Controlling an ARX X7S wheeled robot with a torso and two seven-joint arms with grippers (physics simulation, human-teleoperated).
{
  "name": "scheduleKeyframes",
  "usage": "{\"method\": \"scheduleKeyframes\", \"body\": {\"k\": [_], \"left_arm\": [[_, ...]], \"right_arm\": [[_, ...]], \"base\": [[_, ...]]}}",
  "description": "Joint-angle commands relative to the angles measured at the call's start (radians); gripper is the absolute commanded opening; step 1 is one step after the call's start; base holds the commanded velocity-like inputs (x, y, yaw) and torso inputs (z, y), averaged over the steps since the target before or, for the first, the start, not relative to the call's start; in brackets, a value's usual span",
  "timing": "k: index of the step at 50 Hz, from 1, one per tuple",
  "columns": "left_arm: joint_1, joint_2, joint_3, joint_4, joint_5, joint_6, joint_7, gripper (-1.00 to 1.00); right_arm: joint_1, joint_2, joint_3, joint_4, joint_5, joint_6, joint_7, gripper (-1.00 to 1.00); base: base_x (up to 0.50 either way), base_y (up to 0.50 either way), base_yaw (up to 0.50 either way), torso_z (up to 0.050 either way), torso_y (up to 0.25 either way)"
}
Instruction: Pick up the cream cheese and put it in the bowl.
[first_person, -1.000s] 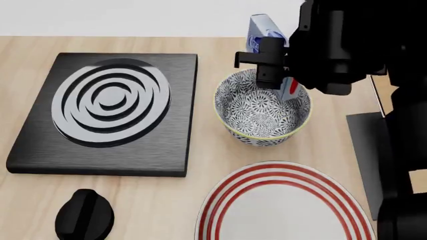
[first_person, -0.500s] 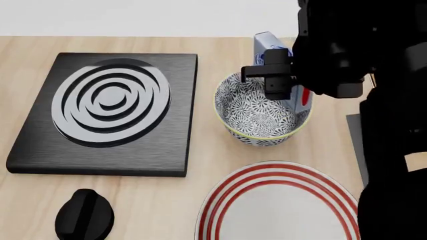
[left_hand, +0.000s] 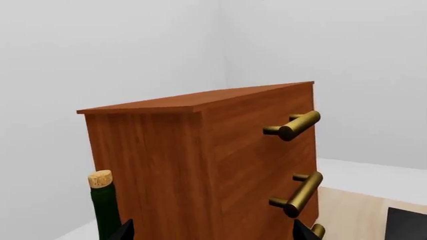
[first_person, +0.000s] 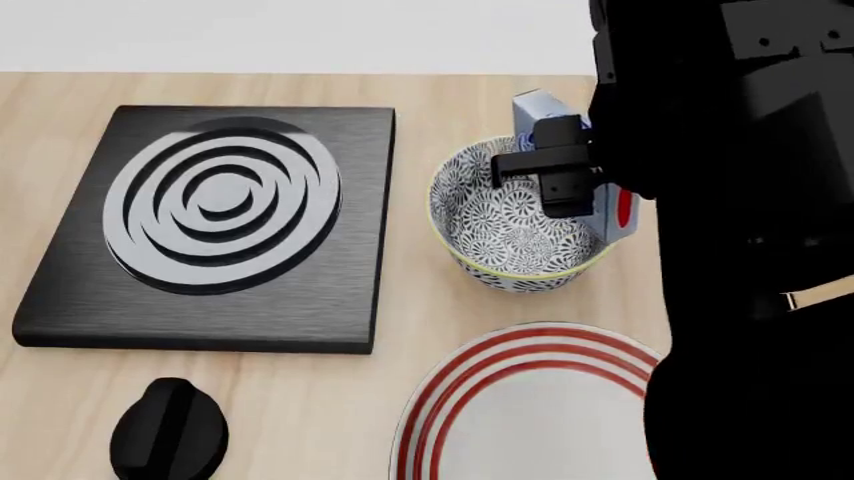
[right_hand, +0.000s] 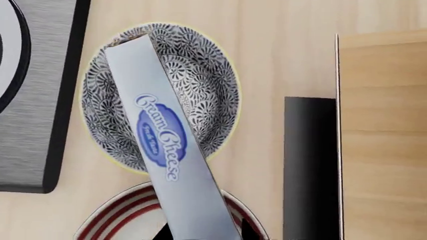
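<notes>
We saw a black square stove plate (first_person: 214, 225) with concentric silver rings lying on the wooden table (first_person: 400, 400) at the left of the head view. A black knob (first_person: 167, 430) sat near its front edge. A white plate with red rings (first_person: 534, 410) lay at the table's front, to the right of the knob. From the left wrist view we saw a reddish wooden cabinet (left_hand: 200, 165) with brass handles (left_hand: 293, 125), and a dark green corked bottle (left_hand: 103, 205) just beside it.
</notes>
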Motion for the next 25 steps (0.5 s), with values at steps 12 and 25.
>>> {"method": "scheduleKeyframes", "body": {"k": [12,25], "left_arm": [[0.004,0.001,0.000,0.000,0.002,0.009,-0.001,1.00],[0.005,0.001,0.000,-0.001,0.002,0.012,-0.001,1.00]], "right_arm": [[-0.052,-0.061,0.323,0.003,-0.566,0.027,-0.241,-1.00],[-0.082,-0.087,0.447,0.003,-0.768,0.021,-0.310,-1.00]], "base": [[0.00,0.00,0.00,0.000,0.001],[0.00,0.00,0.00,0.000,0.000]]}}
